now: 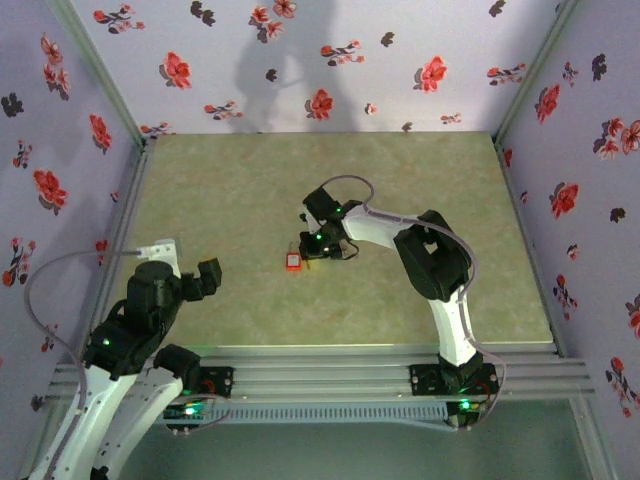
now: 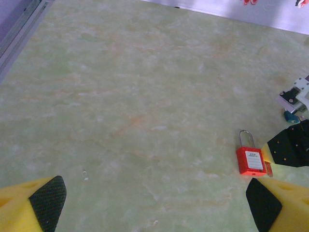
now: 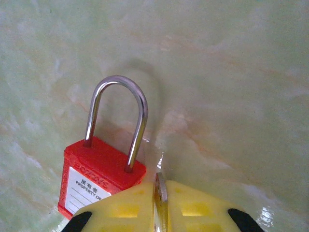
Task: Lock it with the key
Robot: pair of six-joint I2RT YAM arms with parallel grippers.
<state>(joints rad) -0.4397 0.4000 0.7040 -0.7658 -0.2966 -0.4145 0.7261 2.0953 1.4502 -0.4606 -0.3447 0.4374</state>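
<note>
The red padlock lies flat on the table, its white label up and its steel shackle seated in the body. My right gripper sits just right of the padlock's body. Its yellow fingers are shut on the key; a thin metal blade edge shows between them and the head is hidden. From above, the right gripper is low beside the padlock near the table's middle. My left gripper stands open and empty, well left of the padlock.
The marbled green tabletop is walled by floral panels on three sides. A metal rail runs along the near edge by the arm bases. A small teal piece sits beside the right arm's wrist.
</note>
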